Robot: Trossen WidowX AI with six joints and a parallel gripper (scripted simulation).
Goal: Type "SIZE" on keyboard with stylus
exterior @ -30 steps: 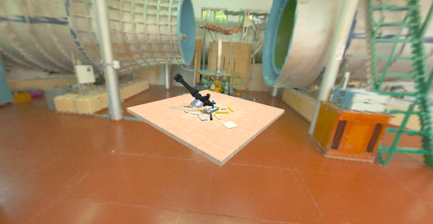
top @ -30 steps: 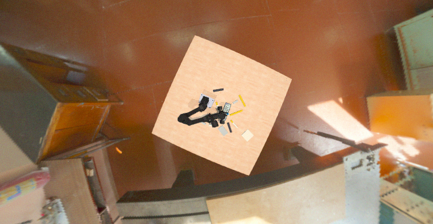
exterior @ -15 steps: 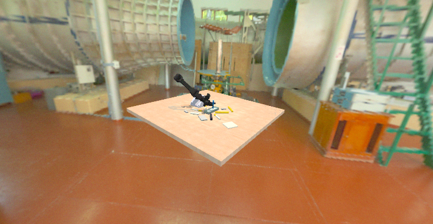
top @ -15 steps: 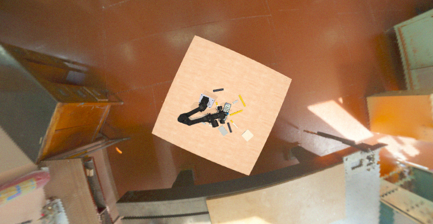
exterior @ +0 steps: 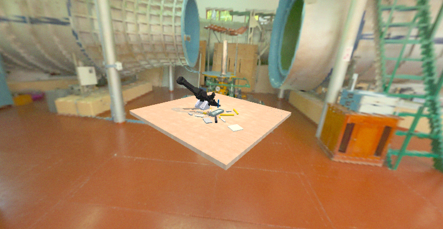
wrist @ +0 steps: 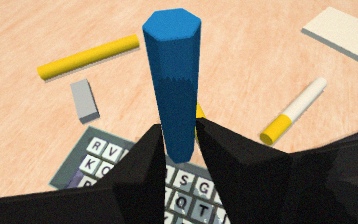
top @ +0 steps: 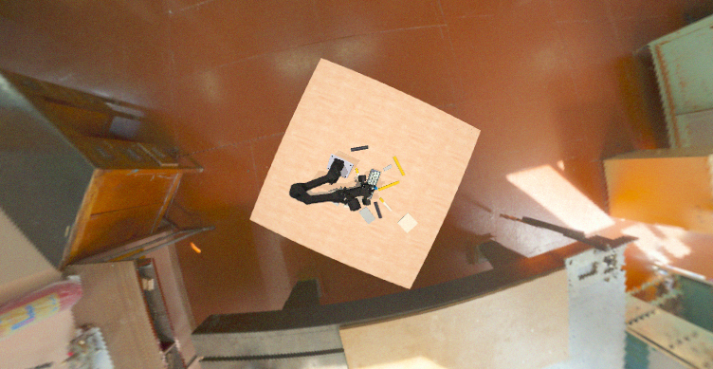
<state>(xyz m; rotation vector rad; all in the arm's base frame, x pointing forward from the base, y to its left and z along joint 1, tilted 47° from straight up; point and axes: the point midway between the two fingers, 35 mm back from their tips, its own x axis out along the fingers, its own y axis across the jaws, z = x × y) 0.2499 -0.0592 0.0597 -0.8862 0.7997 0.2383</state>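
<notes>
The stylus (wrist: 172,65) (exterior: 218,102) is a blue hexagonal rod, held nearly upright. My gripper (wrist: 178,128) (exterior: 218,105) is shut on it, with a black finger on each side. The keyboard (wrist: 74,156) (exterior: 216,112) (top: 374,176) is a grey-green board with white lettered keys, lying under the gripper. In the wrist view, the stylus's lower end shows just beyond the S key (wrist: 184,179), near the board's far edge. Whether it touches anything cannot be told. G, Q and T show beside and below S; R, V and K show at the left. The fingers hide the middle keys, and I and Z cannot be made out.
A yellow rod (wrist: 89,56) (top: 398,165) and a grey block (wrist: 85,101) lie beyond the keyboard. Another yellow rod (top: 389,185) lies partly behind the stylus. A white-and-yellow marker (wrist: 295,110), a cream pad (wrist: 342,34) (top: 408,222), a grey tile (top: 367,214) and a dark bar (top: 377,210) lie nearby.
</notes>
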